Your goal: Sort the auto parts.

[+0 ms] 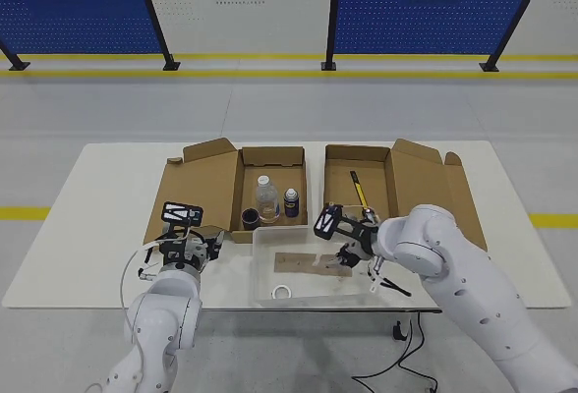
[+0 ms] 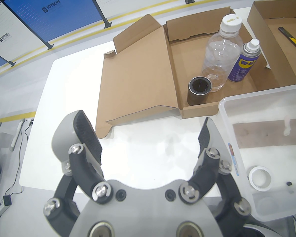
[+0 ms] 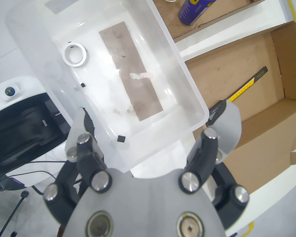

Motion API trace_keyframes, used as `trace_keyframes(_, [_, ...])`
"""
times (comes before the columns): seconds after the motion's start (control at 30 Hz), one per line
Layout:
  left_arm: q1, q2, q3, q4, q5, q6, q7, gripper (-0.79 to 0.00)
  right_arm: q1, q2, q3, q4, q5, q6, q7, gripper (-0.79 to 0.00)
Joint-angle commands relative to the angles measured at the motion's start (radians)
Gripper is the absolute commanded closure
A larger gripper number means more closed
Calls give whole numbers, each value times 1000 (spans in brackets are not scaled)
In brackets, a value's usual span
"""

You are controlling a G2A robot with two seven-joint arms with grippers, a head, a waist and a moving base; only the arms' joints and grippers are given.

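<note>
The left gripper (image 2: 144,122) hangs over bare bench (image 2: 71,94) just beside the bin's left end. Its jaws are spread wide with nothing between them.

Behind it lies the left box (image 2: 187,57), which holds three things standing close together near its front wall: one black sleeve (image 2: 198,93), one clear bottle (image 2: 222,60) and one spray can (image 2: 244,66).

The clear bin (image 3: 103,94) sits in front of the gap between the two boxes. What is left to sort lies in it: one white ring (image 3: 64,55) lying flat toward the left end, two small black bits (image 3: 121,138) well apart from each other, and one pale scrap (image 3: 140,75) on a brown strip (image 3: 130,50). I cannot tell whether that strip is inside the bin or under it.

The right gripper (image 3: 155,110) hovers over the bin's right end, jaws spread and empty, one on either side of the near corner.

The right box (image 3: 236,70) holds one yellow-and-black bar (image 3: 249,85).

The step in hand looks like the next pick from the bin, though which part comes next is not clear. The ring probably suits the left gripper best. It would have to drop inside the bin wall, straddle the ring's rim, pinch it and lift clear. The black bits are tiny and flat, so they would likely need a very low, exact pinch.
</note>
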Motion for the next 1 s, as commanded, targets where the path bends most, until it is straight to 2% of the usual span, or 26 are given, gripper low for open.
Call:
trace_keyframes(0.0, [0, 0, 0, 0, 0, 0, 0, -785, 14, -6, -20, 24, -24, 9, -12, -785])
trace_keyframes(0.63, [0, 0, 0, 0, 0, 0, 0, -785, 18, -9, -29, 36, -31, 12, -19, -785])
trace_keyframes(0.8, [0, 0, 0, 0, 0, 0, 0, -785, 13, -23, -71, 28, -56, 53, -71, -785])
trace_keyframes(0.97, [0, 0, 0, 0, 0, 0, 0, -785, 43, -54, -137, 60, -41, 149, -54, -785])
